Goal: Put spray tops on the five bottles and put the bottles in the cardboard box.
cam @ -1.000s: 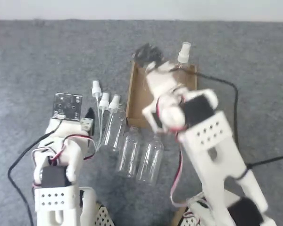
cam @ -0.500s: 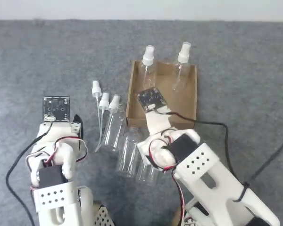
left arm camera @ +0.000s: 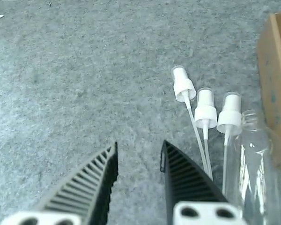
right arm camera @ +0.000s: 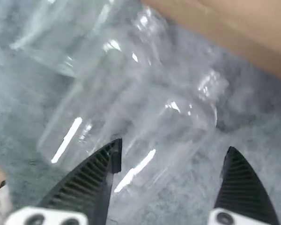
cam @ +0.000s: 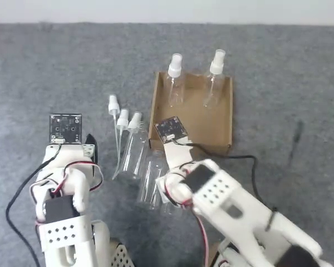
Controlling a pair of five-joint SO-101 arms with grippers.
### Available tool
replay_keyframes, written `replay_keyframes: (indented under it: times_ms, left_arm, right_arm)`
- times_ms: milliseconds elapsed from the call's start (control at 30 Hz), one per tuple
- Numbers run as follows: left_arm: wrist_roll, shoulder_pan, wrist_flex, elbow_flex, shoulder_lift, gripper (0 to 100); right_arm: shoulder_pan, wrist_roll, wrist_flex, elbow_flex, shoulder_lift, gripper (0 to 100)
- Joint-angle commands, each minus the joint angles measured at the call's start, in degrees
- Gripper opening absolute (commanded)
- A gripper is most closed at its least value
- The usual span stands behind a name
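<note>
The left claw (left arm camera: 139, 146) is farther away than the right one. It hangs over the bare grey counter (left arm camera: 61, 70). Its two black fingers are apart and hold nothing.

The right claw (right arm camera: 173, 152) is spread wide too. It sits low over a clear bottle (right arm camera: 164, 117) that lies between its fingers. I cannot tell if the fingers touch it.

A little farther, the bottles with no tops (cam: 132, 151) lie flat on the counter, side by side. Each one's long side runs from near to far, and the open necks point at the cardboard box (cam: 229, 111). The right arm (cam: 217, 192) covers part of them.

Just beside the necks lie three loose spray tops (cam: 123, 118) in a row. Their white heads are at the far end, and their thin tubes point back to the near side.

Next comes the box, close to the bottle necks. Its long side also runs near to far.

At the far end of the box are two finished bottles, one (cam: 175, 83) beside the other (cam: 214, 83). Their white tops point away, past the far wall. I cannot tell if they stand or lean.
</note>
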Motion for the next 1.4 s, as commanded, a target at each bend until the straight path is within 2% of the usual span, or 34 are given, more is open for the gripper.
replay_keyframes:
  times_ms: [0, 133, 367, 467, 633, 900, 1000, 1167, 1367]
  left_arm:
    - [1.0, -0.4, -1.8, -0.7, 0.4, 14]
    - [1.2, -0.4, -1.9, -0.7, 0.4, 14]
    - [1.2, -0.4, -1.9, -0.7, 0.4, 14]
    - [1.2, -0.4, -1.9, -0.7, 0.4, 14]
    - [1.3, -0.4, -1.9, -0.8, 0.4, 14]
    - [1.3, -0.4, -1.9, -0.8, 0.4, 14]
    - [1.3, -0.4, -1.9, -0.8, 0.4, 14]
    - [1.3, -0.4, -1.9, -0.8, 0.4, 14]
    - [1.3, -0.4, -1.9, -0.8, 0.4, 14]
  right_arm:
    - [-0.2, -4.0, 3.4, -7.8, 6.5, 29.2]
    - [-0.2, -5.5, 6.5, -11.4, 11.1, 29.2]
    - [1.4, -5.5, 7.8, -8.6, 11.7, 28.2]
    - [3.7, -4.9, 7.8, -7.5, 11.6, 19.5]
    - [5.1, 3.2, 7.9, -7.6, 11.6, 0.6]
    - [5.1, 4.1, 16.9, -9.6, 8.7, 0.6]
    - [5.9, 8.0, 20.7, -9.2, 3.4, 0.6]
    - [16.5, 12.6, 26.9, -9.2, -6.3, 0.6]
    - [34.8, 25.4, 34.3, -9.3, -13.6, 0.6]
